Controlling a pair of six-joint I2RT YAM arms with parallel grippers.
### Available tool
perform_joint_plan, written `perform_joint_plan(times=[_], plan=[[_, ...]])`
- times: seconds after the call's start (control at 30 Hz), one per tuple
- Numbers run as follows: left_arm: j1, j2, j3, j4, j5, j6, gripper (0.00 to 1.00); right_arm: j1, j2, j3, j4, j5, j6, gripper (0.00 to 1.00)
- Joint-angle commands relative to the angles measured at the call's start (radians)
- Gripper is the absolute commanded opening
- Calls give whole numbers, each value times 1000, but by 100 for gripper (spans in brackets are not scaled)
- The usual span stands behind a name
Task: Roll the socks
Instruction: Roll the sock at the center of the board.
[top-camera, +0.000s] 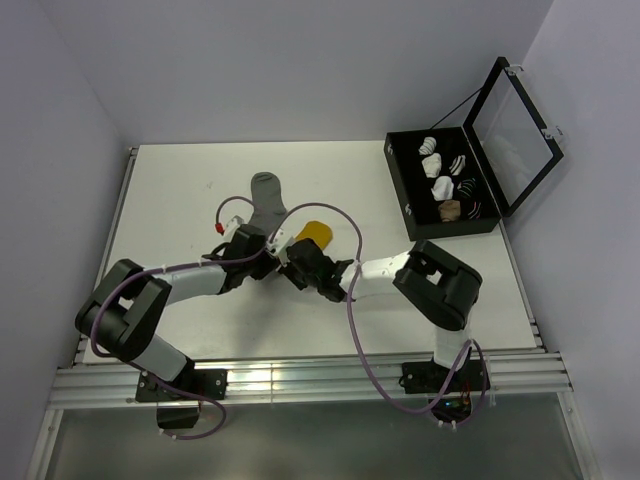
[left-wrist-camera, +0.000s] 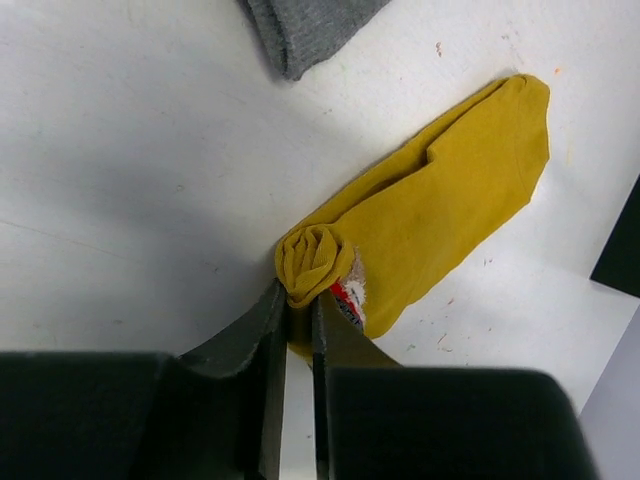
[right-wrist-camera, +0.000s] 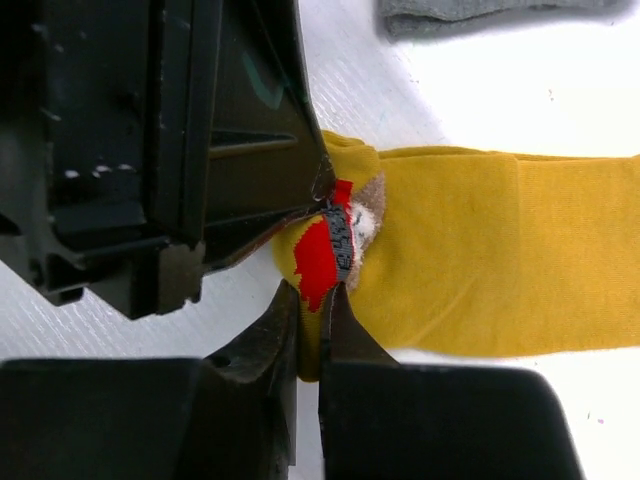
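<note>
Black box (top-camera: 399, 188) w/ sock bundles (top-camera: 447, 178), lid up. Both socks lie well left of it on the table. Grey sock (top-camera: 268, 195) flat, farthest from box. Yellow sock (top-camera: 316, 233) nearer, one end rolled. Arms cover that end in top view. Wrist views show it: left claw (left-wrist-camera: 298, 300) nearly closed, pinching the roll. Right claw (right-wrist-camera: 310, 300) likewise, nipping the edge by red mark (right-wrist-camera: 318, 258). Grey sock cut off in both wrist views.

Small dark strip (right-wrist-camera: 341, 245) bearing pale characters, set across the red mark (right-wrist-camera: 315, 268) on the mustard-yellow sock (right-wrist-camera: 480, 270); too blurred to read. No other legible text anywhere.
</note>
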Motion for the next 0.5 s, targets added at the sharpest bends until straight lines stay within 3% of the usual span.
perform_joint_plan(times=[0.0,0.07,0.17,0.37,0.47], plan=[[-16,-49,-13,-40,16,31,18,11,30,28,-89,-40,11,0],[-11,-81,-27,-38,3,27,26,-7,14,42,-132,-118,32,0],[-3,-135,-56,-25,-23,13,48,-45,5,76,-201,-250,72,0],[-2,-262,-153,49,-91,-23,65,-147,16,125,-277,-572,192,0],[0,-316,-206,93,-103,-39,68,-217,46,156,-295,-733,253,0]])
